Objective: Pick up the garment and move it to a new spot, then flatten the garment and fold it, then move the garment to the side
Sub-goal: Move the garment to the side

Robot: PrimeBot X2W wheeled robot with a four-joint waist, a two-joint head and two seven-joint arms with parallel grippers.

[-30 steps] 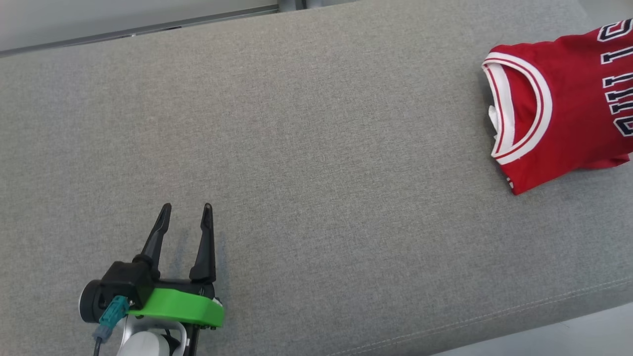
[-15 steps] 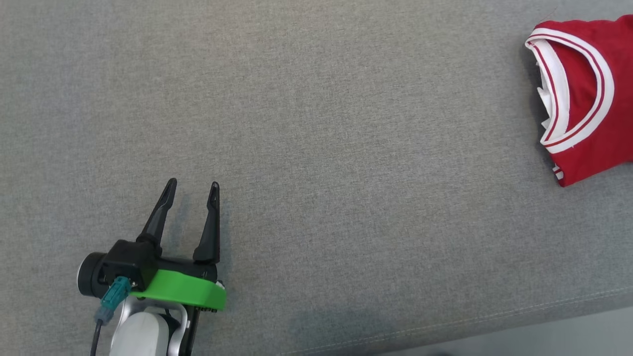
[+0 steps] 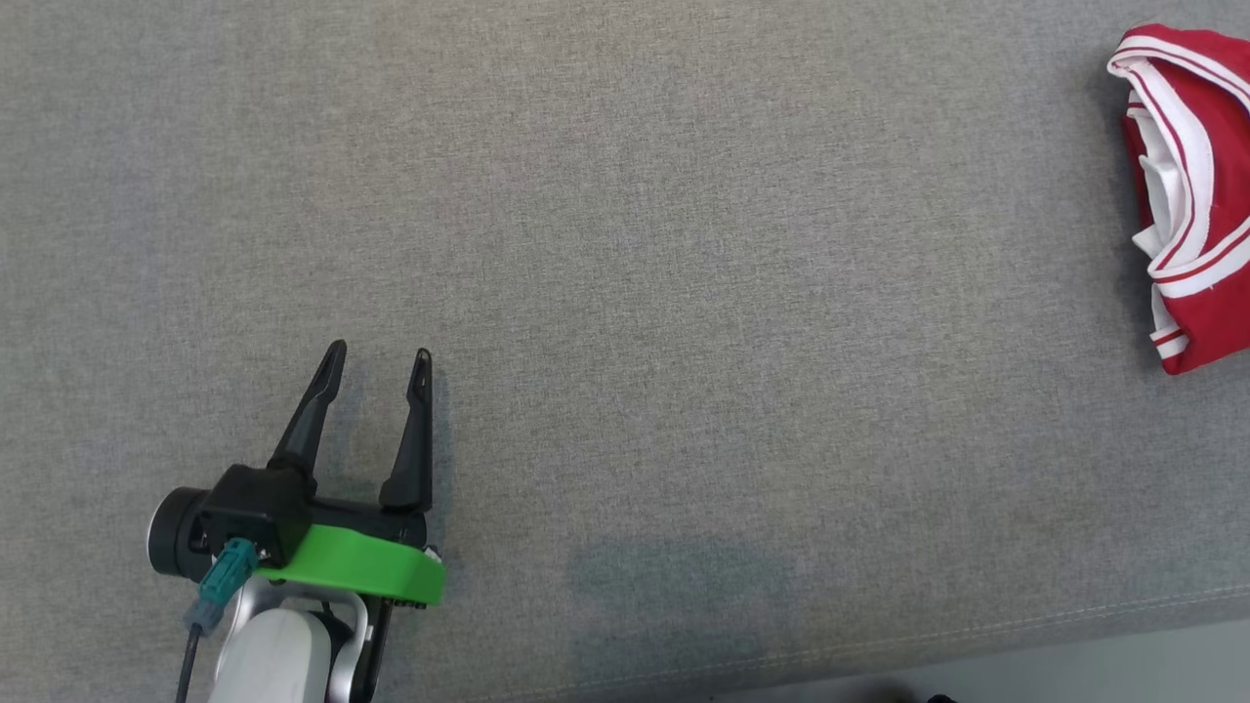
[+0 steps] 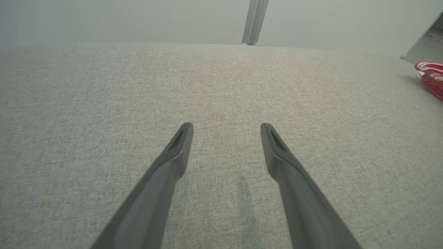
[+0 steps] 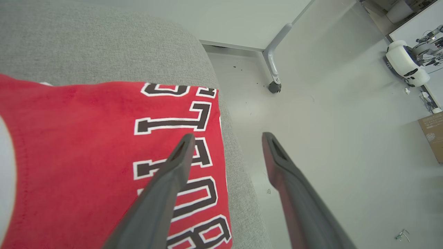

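**Jersey** (image 3: 1196, 195): red, white trim, black lettering. Lay folded at the far right end of the cushion (image 3: 625, 244), lettered side close to the edge above the floor (image 5: 328, 138). Sat nearer the right border of the head view than a second before, but the whole picture had shifted with it. Logged as camera motion, not as a move of the cloth.

**Right gripper** (image 5: 228, 135): hung over the lettering and the cushion edge, jaws spread, nothing between them. Pressed together a second earlier, so judged a release just made.

**Left gripper** (image 3: 379, 351): low over bare cushion, well apart from the jersey, jaws spread and empty, as before.

**Task**: judged near its end, folding done and jersey set aside. Probably left: another grip on the jersey by the right arm.
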